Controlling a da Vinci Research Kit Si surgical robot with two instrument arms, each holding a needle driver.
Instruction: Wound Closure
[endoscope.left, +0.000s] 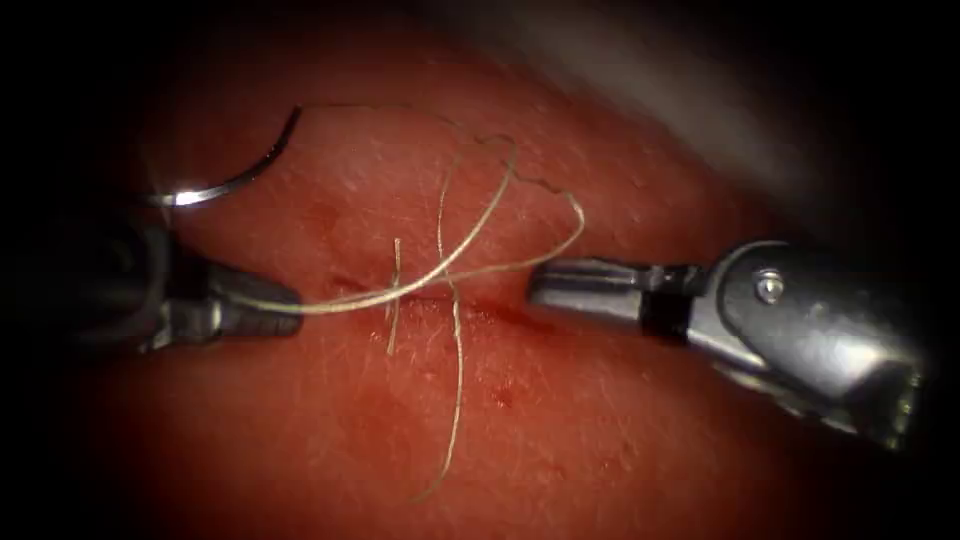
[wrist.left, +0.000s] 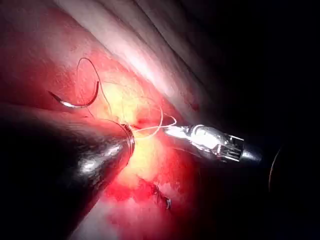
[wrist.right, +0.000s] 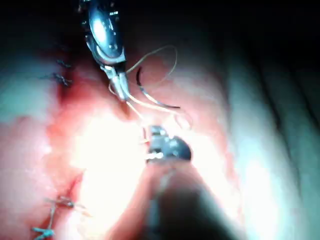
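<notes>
2 hands work over the tissue (endoscope.left: 560, 420). The left hand (endoscope.left: 285, 305), entering from 9 o'clock, is clamped on the thread (endoscope.left: 470, 235) at its tip. The right hand (endoscope.left: 545, 285), entering from 3 o'clock, has its jaws pressed together, with a strand of the thread ending at its tip; whether it grips that strand I cannot tell. 1 needle (endoscope.left: 235, 178) lies free on the tissue at about 10 o'clock, left of the cut (endoscope.left: 480, 310), held by neither hand and not in the tissue. The thread loops above the cut, and 1 loose end trails toward 6 o'clock.
</notes>
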